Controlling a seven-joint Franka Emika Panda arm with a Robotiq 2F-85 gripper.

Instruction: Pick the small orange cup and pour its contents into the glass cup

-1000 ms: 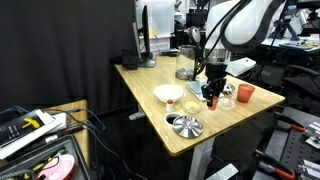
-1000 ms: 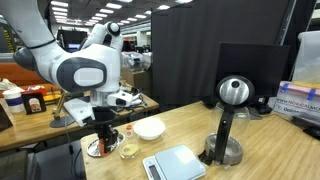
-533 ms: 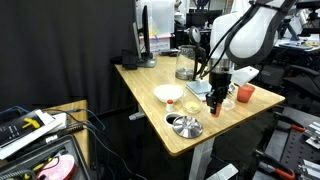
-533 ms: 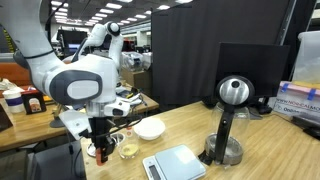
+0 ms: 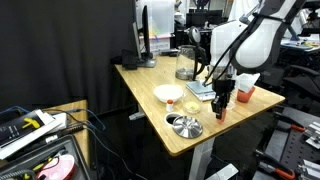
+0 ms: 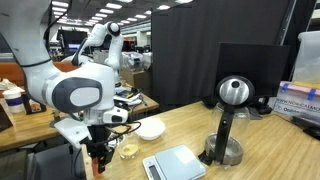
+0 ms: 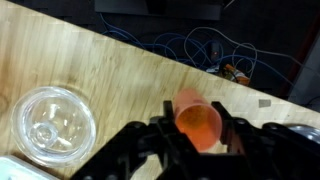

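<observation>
My gripper (image 7: 197,128) is shut on the small orange cup (image 7: 198,120), whose open mouth faces the wrist camera. It hangs over the table near its edge, with the wood behind it. The glass cup (image 7: 58,126) stands upright on the wood to the left of the gripper, apart from it. In both exterior views the gripper (image 5: 221,106) (image 6: 98,162) is low over the table's end. The glass cup (image 6: 129,150) sits just beside it. In an exterior view the arm hides the glass cup.
A bigger orange cup (image 5: 245,93), a white bowl (image 5: 168,93) (image 6: 150,128), a scale (image 6: 175,163), a glass jug (image 5: 185,64) and a metal dish (image 5: 183,126) stand on the wooden table (image 5: 150,110). A black stand (image 6: 230,125) is at the back. Cables (image 7: 215,50) lie on the floor.
The gripper has moved with the small orange cup away from over the glass cup, toward the table's end and a little lower.
</observation>
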